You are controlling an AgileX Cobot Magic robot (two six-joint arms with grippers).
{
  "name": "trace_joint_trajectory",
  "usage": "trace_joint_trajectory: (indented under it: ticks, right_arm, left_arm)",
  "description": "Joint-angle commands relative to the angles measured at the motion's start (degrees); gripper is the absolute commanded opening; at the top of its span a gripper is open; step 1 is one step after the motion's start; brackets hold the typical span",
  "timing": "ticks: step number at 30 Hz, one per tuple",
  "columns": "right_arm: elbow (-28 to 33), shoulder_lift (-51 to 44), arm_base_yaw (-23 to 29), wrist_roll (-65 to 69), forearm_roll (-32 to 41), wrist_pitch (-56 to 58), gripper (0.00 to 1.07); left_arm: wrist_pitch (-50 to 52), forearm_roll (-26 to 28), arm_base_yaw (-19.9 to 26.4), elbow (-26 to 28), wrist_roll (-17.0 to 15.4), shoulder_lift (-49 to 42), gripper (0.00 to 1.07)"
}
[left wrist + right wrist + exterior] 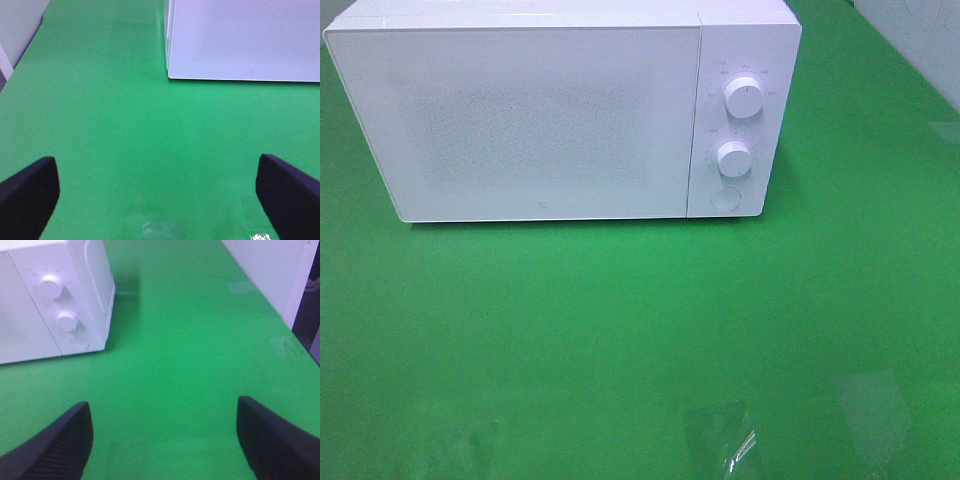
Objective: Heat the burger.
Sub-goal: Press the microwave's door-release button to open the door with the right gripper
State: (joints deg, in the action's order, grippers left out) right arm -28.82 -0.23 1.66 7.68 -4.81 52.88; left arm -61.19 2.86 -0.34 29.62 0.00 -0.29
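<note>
I'm seeing the microwave (540, 120) shut, no burger in view, can't tell if it's inside or heated. Left gripper (156, 167) and right gripper (164, 407) are both hanging wide open, empty.

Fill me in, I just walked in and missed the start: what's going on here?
Nothing is being handled right now. The white microwave stands on the green table with its door shut. The left tool and the right tool both hang open and empty above the table in front of it, touching nothing. No burger shows in any view; whether it is inside the microwave cannot be told.
</note>
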Motion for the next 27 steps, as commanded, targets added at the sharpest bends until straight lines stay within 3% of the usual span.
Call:
trace_joint_trajectory:
  ticks: [1, 20, 27]
  right_arm:
    - [0.69, -1.55, -0.29, -0.34, -0.4, 2.12, 0.76]
    - [0.63, -1.55, -0.23, -0.29, -0.4, 2.06, 0.76]
    - [-1.89, 0.06, -0.23, -0.34, -0.23, -1.95, 0.76]
  left_arm:
    - [-0.17, 0.0, 0.11, 0.0, 0.0, -0.86, 1.0]
    - [-0.17, 0.0, 0.11, 0.0, 0.0, -0.86, 1.0]
    - [-0.17, 0.0, 0.11, 0.0, 0.0, -0.86, 1.0]
